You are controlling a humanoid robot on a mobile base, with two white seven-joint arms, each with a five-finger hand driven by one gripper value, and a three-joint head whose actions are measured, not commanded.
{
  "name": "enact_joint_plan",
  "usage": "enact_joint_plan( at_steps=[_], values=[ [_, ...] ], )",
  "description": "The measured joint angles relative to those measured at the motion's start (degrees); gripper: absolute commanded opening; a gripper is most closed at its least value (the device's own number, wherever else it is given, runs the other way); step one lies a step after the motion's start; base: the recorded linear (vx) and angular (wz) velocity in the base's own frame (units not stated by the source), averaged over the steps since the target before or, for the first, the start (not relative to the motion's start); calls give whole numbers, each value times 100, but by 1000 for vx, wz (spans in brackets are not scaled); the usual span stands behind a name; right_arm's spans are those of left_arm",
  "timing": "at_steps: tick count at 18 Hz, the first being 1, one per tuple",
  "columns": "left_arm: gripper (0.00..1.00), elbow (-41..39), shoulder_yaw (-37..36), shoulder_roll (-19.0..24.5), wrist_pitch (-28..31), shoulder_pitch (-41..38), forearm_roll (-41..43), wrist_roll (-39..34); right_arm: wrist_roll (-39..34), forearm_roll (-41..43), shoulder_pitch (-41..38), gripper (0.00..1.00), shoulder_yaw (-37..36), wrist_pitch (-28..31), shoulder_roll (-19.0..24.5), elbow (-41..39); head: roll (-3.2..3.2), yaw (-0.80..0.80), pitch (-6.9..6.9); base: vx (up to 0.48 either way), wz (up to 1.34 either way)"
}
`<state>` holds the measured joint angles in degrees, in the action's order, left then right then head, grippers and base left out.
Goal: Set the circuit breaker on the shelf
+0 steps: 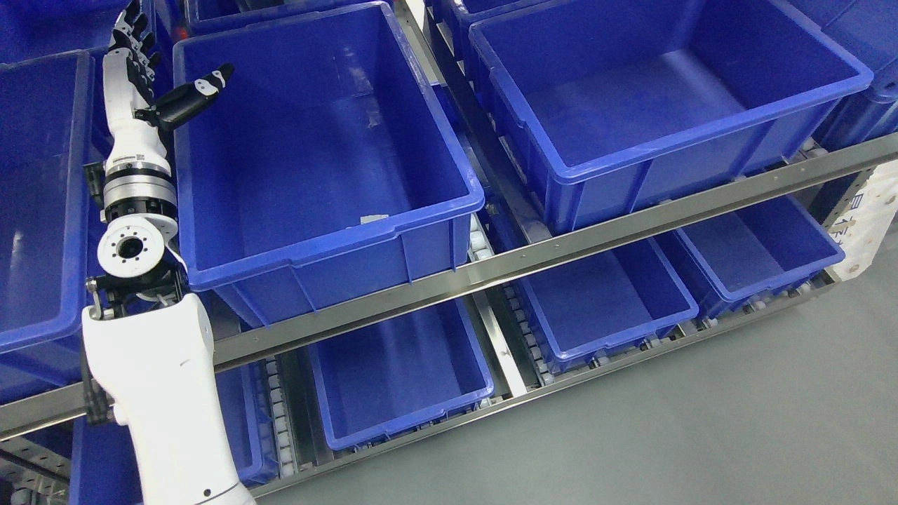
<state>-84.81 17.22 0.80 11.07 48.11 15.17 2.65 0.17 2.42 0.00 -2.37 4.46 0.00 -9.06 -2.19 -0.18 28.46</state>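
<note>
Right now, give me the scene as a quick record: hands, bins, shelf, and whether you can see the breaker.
left hand: raised at the left rim of the big upper bin, fingers spread, holding nothing
right hand: not in view
upper middle bin: blue, nothing visible inside
upper right bin: blue, nothing visible inside
lower bins: blue, on the roller level below the metal rail
circuit breaker: none visible in this view
floor: grey
</note>
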Motion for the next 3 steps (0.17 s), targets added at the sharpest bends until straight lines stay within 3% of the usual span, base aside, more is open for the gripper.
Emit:
enact_joint_plan(
  at_steps=[3],
  values=[
    [100,-279,-9,-19,30,-111,-6,17,0,0,0,100,0,0,0,0,0,0,0,0,0]
  ],
)
